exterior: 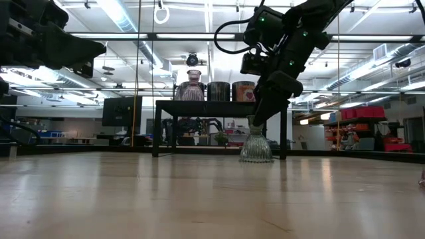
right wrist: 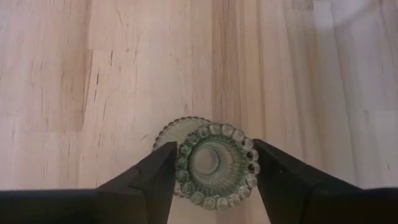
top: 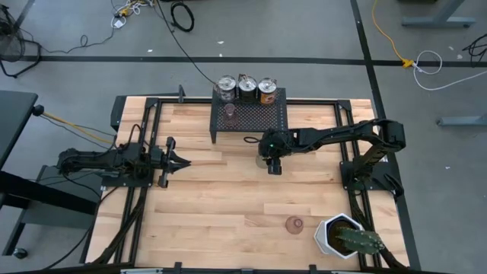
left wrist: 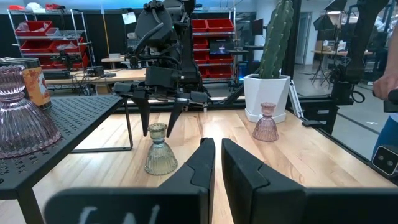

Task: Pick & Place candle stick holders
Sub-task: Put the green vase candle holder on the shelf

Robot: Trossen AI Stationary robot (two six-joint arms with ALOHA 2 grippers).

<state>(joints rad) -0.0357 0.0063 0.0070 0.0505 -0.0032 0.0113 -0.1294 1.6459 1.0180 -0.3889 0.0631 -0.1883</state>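
An olive-green glass candle stick holder (right wrist: 214, 165) stands upright on its wide foot on the wooden table, in front of the black mesh rack (top: 259, 122). My right gripper (left wrist: 158, 124) slants down over it, open, with one finger on each side of its top cup. Three cans (top: 247, 87) stand along the rack's far edge, and a pink glass candle stick holder (top: 230, 111) stands on the rack in front of them. Another pink one (top: 294, 224) stands on the table near the front right. My left gripper (top: 179, 161) waits, shut, at the table's left. My right gripper's fingers (right wrist: 155, 174) stand close beside the beaded rim (right wrist: 249, 163) of the green holder's top cup, coming from above at a slant. Whether they touch the rim I cannot tell. The holder stands upright with its foot on the table.
A white hexagonal pot with a cactus (top: 342, 236) stands at the front right corner, close to the pink holder on the table. The rack's legs (exterior: 157, 129) stand just behind the green holder. Bare wood lies across the table's middle and front left.
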